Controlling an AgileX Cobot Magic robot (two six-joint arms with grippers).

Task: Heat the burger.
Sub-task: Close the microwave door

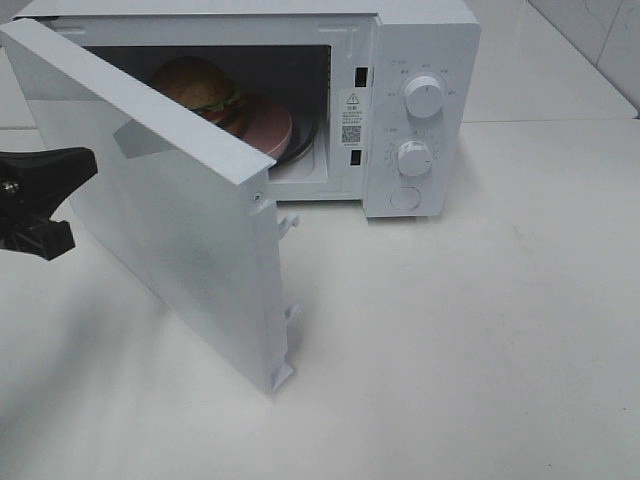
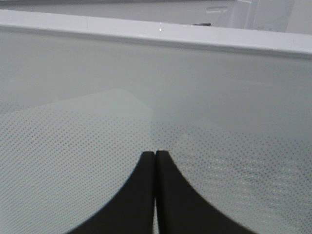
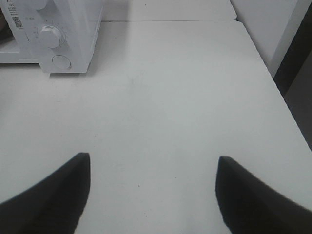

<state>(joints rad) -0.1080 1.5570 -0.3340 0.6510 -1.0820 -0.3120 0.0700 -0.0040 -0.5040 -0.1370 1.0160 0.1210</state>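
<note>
Lit brightly and evenly from above, nearly washing out the white worktop (image 1: 480, 350). Throws a soft grey shadow beside the open microwave door (image 1: 170, 230) and leaves the burger (image 1: 200, 88) dim inside. Shows a pale reflected patch on that door in the left wrist view. Blurs the black left hand (image 2: 155, 154) and right hand (image 3: 153, 158) up close; slightly soft and grainy overall.

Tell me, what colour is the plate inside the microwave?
The plate is pink; the high outside view shows it best.
</note>
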